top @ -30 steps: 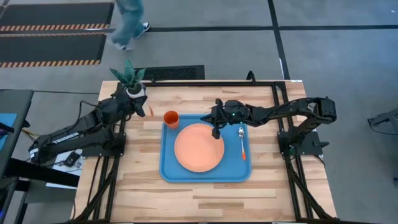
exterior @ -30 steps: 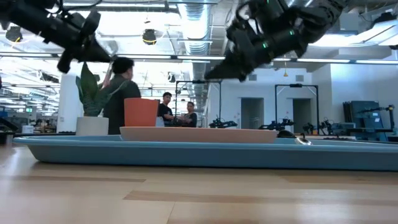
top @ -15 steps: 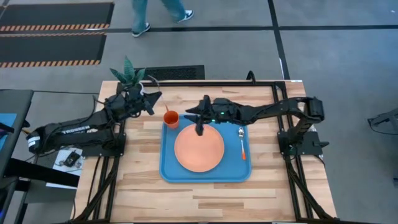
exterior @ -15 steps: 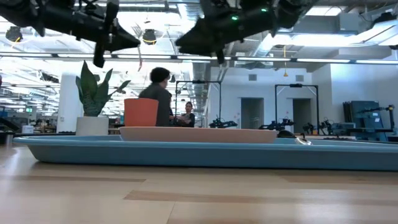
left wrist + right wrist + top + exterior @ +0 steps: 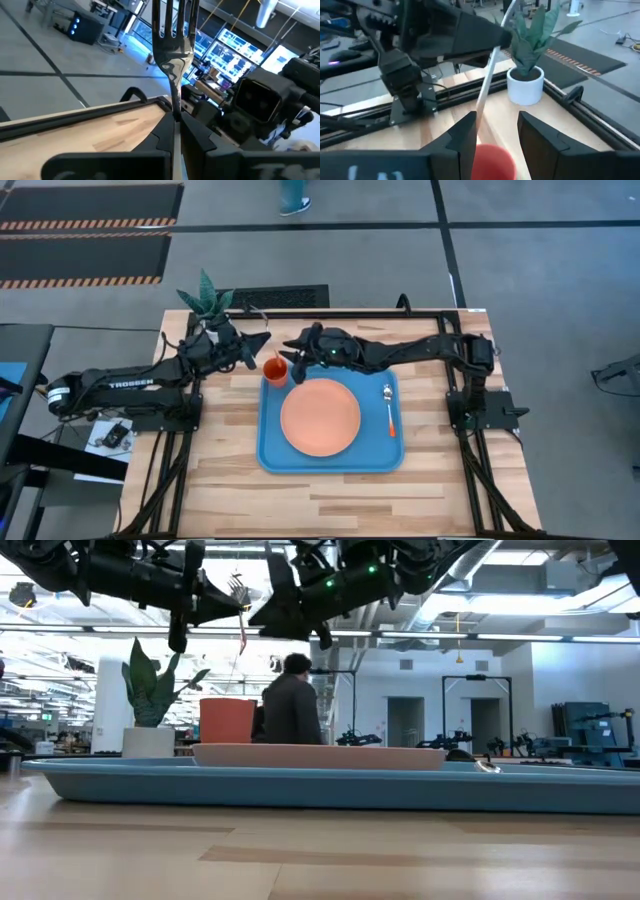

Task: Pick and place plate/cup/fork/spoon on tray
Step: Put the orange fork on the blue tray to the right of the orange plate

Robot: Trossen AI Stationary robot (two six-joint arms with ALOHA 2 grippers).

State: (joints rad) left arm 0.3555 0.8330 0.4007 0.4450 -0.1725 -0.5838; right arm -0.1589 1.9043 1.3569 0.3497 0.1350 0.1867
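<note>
My left gripper [image 5: 262,345] is shut on the fork [image 5: 241,615], which hangs upright just above the orange cup [image 5: 276,370]. The cup stands in the blue tray's [image 5: 270,460] far left corner. The salmon plate [image 5: 320,417] lies in the tray's middle, and the spoon [image 5: 389,406] lies along its right side. My right gripper [image 5: 293,346] is open, level and facing the left one over the cup. In the right wrist view the fork's handle [image 5: 486,90] shows ahead of it, apart from its fingers [image 5: 465,137]. My left gripper pinches the fork's thin neck [image 5: 175,111], just below the tines, between its two fingers [image 5: 162,135]. The fingers reach in level from the table's left and lie across the fork. The fork stands upright, tines up, with its orange handle [image 5: 243,638] hanging below, clear of cup and table.
A white pot with a green plant [image 5: 207,305] stands at the table's far left corner, behind my left arm. Bare wood lies in front of the tray. A person [image 5: 290,705] stands in the room beyond the table.
My right gripper has swung from above the plate toward the table's far left, tipped up a little from a slant to nearly level, and opened. My left gripper has carried the fork from beside the plant rightward to above the cup. A person has walked past behind the table.
</note>
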